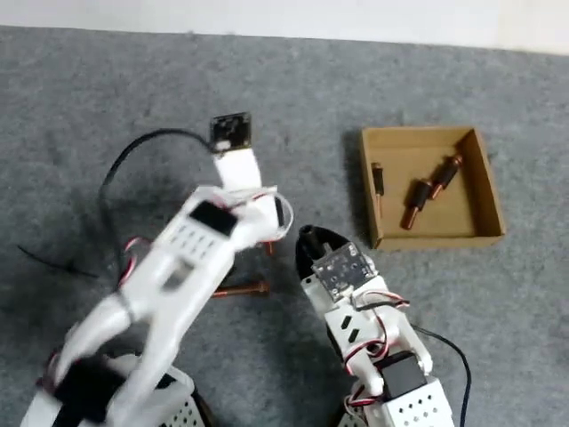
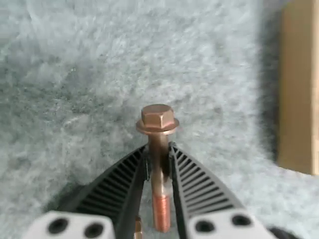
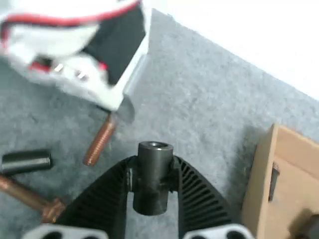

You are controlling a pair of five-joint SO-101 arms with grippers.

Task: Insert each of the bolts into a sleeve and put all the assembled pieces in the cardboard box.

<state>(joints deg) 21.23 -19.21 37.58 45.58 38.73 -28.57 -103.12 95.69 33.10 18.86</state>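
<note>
My left gripper (image 2: 159,148) is shut on the shank of a copper bolt (image 2: 158,121), whose hex head stands clear of the fingertips. In the high view that arm's gripper (image 1: 270,233) hangs over the carpet at the centre. My right gripper (image 3: 153,163) is shut on a black sleeve (image 3: 152,175), open end up, with the left arm's bolt (image 3: 99,142) a short way beyond it. The right gripper (image 1: 312,243) sits just right of the left one. The cardboard box (image 1: 484,182) at the right holds three assembled pieces (image 1: 416,205).
A loose copper bolt (image 1: 242,289) lies on the grey carpet under the left arm, also seen as the bolt (image 3: 27,197) beside a loose black sleeve (image 3: 26,161). The box wall (image 3: 259,184) is close to the right gripper. A black cable (image 1: 133,151) loops at the left.
</note>
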